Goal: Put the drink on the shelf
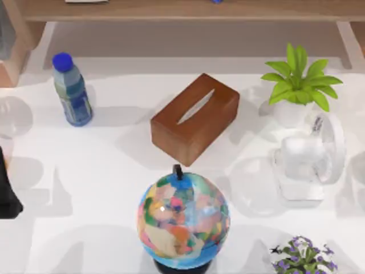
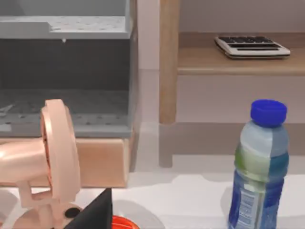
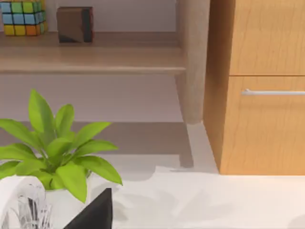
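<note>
Drink: the blue-capped bottle upright at the far left of the table; a light, stiff, smooth-walled round container, likely slippery.
Hold: best taken across the middle of its body, kept upright, with a moderate squeeze.
Shelf (image 1: 171,10): ran along the far side, beyond the table; a long light-brown wooden board, flat and smooth on top, firm enough to stand a container on.
Left gripper (image 2: 93,214): hung low at the table's left edge, dark and wedge-shaped; whether apart or together could not be told.
Orange-red rim (image 2: 125,222): lay just beside the left gripper; too little seen to identify.
Right gripper (image 3: 93,212): hung near the potted plant (image 1: 299,85) on the right; grip state could not be told.
Bottle (image 1: 71,91): stood upright far left, clear plastic with a blue cap and blue label.
Tissue box (image 1: 195,117): sat mid-table, brown wood-look, hard-edged, set at an angle.
Globe (image 1: 182,220): stood near centre, glossy and many-coloured on a dark base.
White fan (image 1: 308,157): stood right, near the plant, rigid plastic.
Table (image 1: 85,171): white, smooth, matte.
</note>
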